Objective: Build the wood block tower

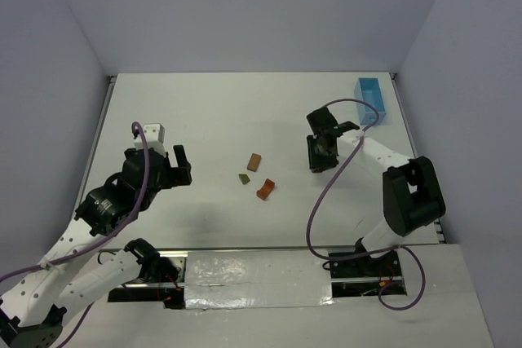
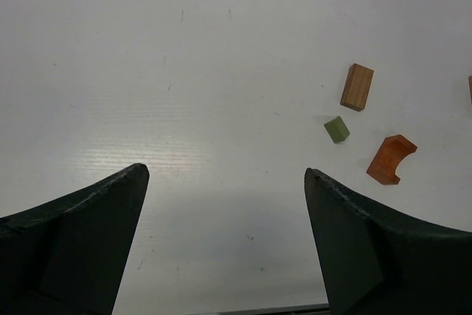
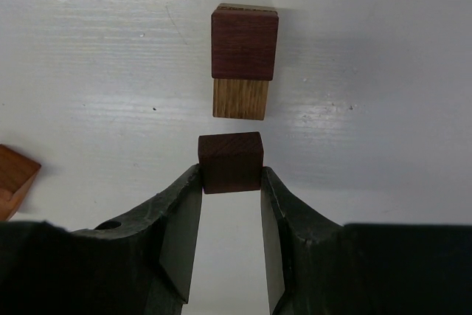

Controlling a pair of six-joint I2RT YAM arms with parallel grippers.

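Brown block (image 3: pixel 230 161) gripped between right fingers (image 3: pixel 179 234), brown-and-tan pair (image 3: pixel 243 60) just beyond.

On the table (image 1: pixel 204 112), the oblong block (image 1: pixel 254 161) lies just behind-right of the cube (image 1: pixel 244 178), and the arch block (image 1: pixel 265 189) just front-right. Well right of the cube, the right gripper (image 3: pixel 230 175) pinches a block (image 3: pixel 230 156) just short of a two-block stack (image 3: pixel 242 64). The tray (image 1: pixel 371 99) sits far behind-right, and the left gripper (image 2: pixel 225 173), jaws apart, well left.
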